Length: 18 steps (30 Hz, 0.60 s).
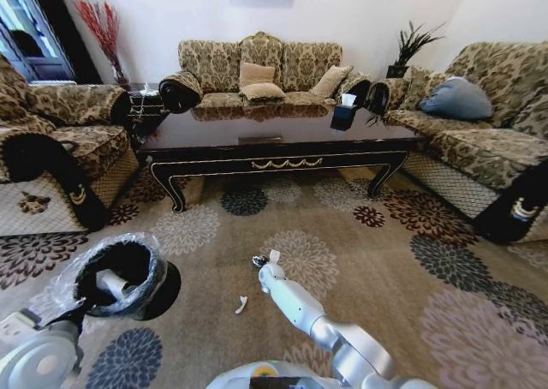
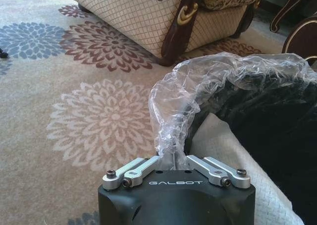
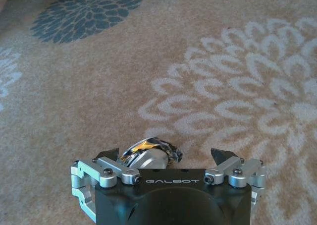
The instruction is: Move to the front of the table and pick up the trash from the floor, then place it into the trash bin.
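Observation:
The trash bin, black with a crinkly clear liner, is held up off the carpet at my lower left. My left gripper is shut on its rim and liner. My right gripper is low over the carpet and open, its black fingertips spread wide. Between them lies a small shiny crumpled metallic piece of trash. A white scrap lies on the carpet just left of the right arm. The dark glossy table stands ahead across the rug.
Sofas flank the table on the left, back and right. A small dark tissue box sits on the table. In the left wrist view a sofa corner stands behind the bin. Flower-patterned carpet lies open to my right.

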Tool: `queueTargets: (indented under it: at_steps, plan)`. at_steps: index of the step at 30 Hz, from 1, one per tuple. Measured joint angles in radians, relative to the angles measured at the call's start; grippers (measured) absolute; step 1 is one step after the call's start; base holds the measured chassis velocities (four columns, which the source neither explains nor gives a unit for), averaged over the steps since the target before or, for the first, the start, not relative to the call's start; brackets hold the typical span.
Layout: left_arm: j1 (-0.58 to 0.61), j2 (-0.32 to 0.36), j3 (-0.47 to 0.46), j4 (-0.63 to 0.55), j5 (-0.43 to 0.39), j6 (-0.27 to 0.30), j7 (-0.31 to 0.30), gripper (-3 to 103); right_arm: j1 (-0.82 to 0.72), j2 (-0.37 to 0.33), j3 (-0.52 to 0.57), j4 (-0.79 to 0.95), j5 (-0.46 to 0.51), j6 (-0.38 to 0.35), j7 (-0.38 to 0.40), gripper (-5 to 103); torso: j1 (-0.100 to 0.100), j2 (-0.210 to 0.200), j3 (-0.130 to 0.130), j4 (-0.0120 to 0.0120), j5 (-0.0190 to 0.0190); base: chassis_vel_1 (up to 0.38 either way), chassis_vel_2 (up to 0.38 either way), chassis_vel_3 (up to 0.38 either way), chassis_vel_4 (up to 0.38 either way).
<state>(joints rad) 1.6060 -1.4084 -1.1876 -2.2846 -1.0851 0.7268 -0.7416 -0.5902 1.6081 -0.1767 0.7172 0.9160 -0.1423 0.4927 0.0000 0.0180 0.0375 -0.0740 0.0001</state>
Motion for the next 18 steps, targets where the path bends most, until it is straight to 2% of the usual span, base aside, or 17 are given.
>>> queueTargets:
  at_steps: [3,6,8,12,14,18]
  plan:
    - [-0.001,-0.002,0.002,0.005,0.004,0.0,0.0,2,0.001,0.0,0.0,-0.008,-0.011,0.002,-0.007,100,0.0,0.0,0.0,0.0,-0.0001,0.0,0.0,0.0,0.0]
    - [-0.002,-0.001,0.003,0.011,0.01,0.0,0.001,2,-0.002,0.0,-0.014,-0.023,-0.078,0.055,0.0,100,0.0,0.0,0.0,0.0,-0.0001,0.0,0.0,0.0,0.0]
    - [-0.002,0.0,0.003,0.011,0.01,-0.001,0.001,2,-0.007,0.0,-0.022,-0.022,-0.077,0.082,0.017,100,0.0,0.0,0.0,0.0,-0.0001,0.0,0.0,0.0,0.0]
    - [0.003,0.004,0.001,0.011,0.011,-0.001,0.002,2,-0.022,0.0,-0.03,0.008,-0.051,0.113,0.024,100,0.0,0.0,0.0,-0.0001,-0.0001,0.0,0.0,0.0,0.0]
    - [0.009,0.009,-0.009,0.01,0.01,-0.001,0.002,2,-0.037,0.0,-0.039,0.038,-0.016,0.174,-0.005,100,0.0,0.0,0.0,0.0002,-0.0001,0.0,0.0,0.0,0.0]
    - [0.019,0.011,-0.019,0.006,0.006,-0.002,0.003,2,-0.053,0.0,-0.043,0.079,0.011,0.197,-0.012,100,0.0,0.0,0.0,0.0001,-0.0001,0.0,0.0,0.0,0.0]
